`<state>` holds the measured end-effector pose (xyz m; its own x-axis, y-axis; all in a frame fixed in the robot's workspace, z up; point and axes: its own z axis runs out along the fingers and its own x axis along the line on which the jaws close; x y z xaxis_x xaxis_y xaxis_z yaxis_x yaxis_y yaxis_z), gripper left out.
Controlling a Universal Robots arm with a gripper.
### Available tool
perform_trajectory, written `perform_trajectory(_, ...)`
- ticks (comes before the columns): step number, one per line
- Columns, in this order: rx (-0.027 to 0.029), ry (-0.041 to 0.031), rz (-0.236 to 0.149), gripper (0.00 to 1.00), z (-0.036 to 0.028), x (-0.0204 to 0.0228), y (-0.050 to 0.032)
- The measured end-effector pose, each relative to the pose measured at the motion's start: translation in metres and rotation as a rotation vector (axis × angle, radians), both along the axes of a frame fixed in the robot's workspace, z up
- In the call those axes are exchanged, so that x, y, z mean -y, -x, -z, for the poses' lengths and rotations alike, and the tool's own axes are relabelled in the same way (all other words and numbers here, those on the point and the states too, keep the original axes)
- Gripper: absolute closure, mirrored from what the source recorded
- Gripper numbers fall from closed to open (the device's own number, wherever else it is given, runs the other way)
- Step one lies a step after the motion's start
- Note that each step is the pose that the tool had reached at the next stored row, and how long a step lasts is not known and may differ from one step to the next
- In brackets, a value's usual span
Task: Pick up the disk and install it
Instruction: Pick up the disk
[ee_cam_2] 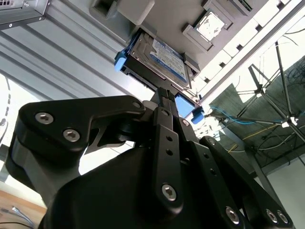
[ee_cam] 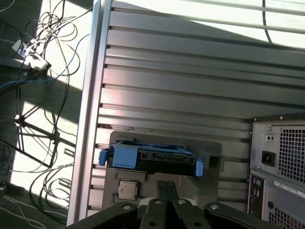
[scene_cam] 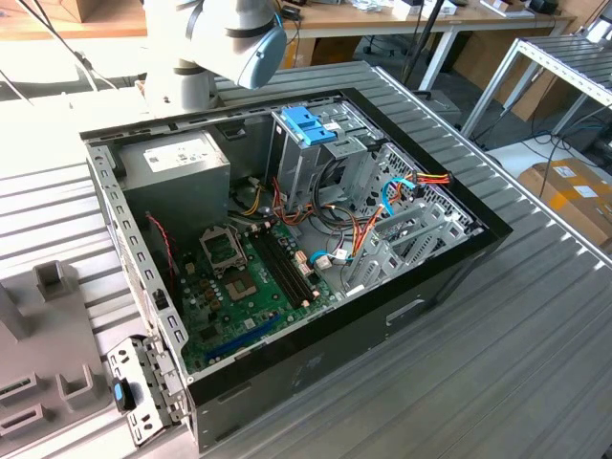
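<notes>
one disk (ee_cam: pixel 162 161) lies in one grey holder (ee_cam: pixel 209 145) on the ribbed bench (ee_cam: pixel 181 86), the single pincer (ee_cam: pixel 165 182) closed, empty, well above it; one open computer case (scene_cam: pixel 382 325) nearby

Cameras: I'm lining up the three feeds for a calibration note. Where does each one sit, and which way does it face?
Exterior view: off the arm, high up, looking down into the open computer case on the ribbed table; part of the arm shows.
First wrist view: on the arm, looking past the gripper at the disk in a grey holder.
Second wrist view: on the arm behind the gripper, looking along it at the disk.
Shared: both wrist views show gripper and disk.
</notes>
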<state>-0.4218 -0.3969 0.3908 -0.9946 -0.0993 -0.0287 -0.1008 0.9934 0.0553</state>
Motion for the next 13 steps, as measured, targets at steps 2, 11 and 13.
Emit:
perform_trajectory(2,-0.0001,0.0000,-0.002,0.89,0.0000,0.0000,0.0000)
perform_trajectory(11,0.0000,0.0000,-0.011,0.89,0.0000,0.0000,0.0000)
perform_trajectory(13,0.0000,0.0000,-0.013,0.89,0.0000,0.0000,0.0000)
